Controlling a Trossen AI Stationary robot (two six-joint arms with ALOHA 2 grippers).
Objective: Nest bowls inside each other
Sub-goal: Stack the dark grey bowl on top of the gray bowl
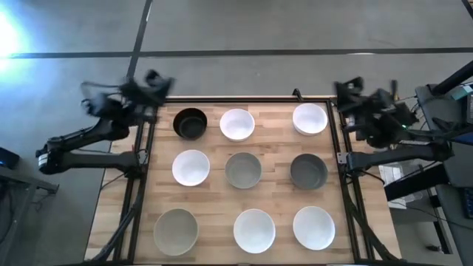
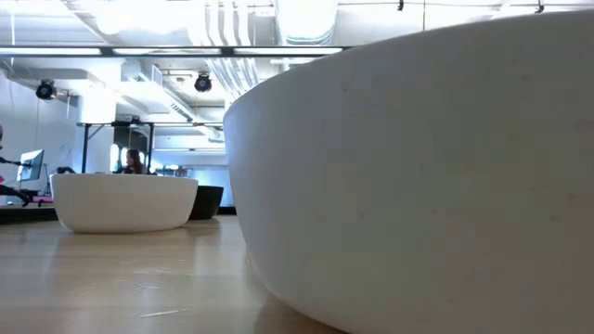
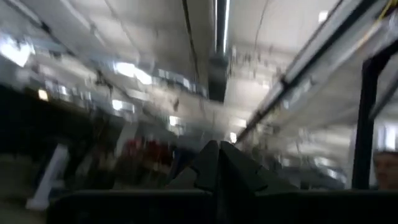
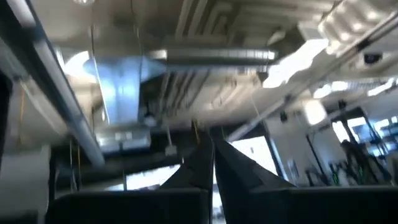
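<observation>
Nine bowls (image 1: 242,170) sit separate on your desk (image 1: 273,151), both grippers pressed together off its far corners; a hurried descent could knock the neighbouring bowls aside.

Nine bowls in a three-by-three grid on the wooden worktop (image 1: 277,159), none nested, each apart from its neighbours. Far row: black bowl (image 1: 190,123), white bowl (image 1: 237,124), white bowl (image 1: 310,118). Middle row: white bowl (image 1: 191,167), grey bowl (image 1: 243,170), darker grey bowl (image 1: 308,171). Near row: grey bowl (image 1: 176,230), white bowl (image 1: 254,230), white bowl (image 1: 313,227). Left hand (image 1: 151,87) off the worktop's far left corner, beside the black bowl. Right hand (image 1: 349,92) off the far right corner, holding nothing.
</observation>
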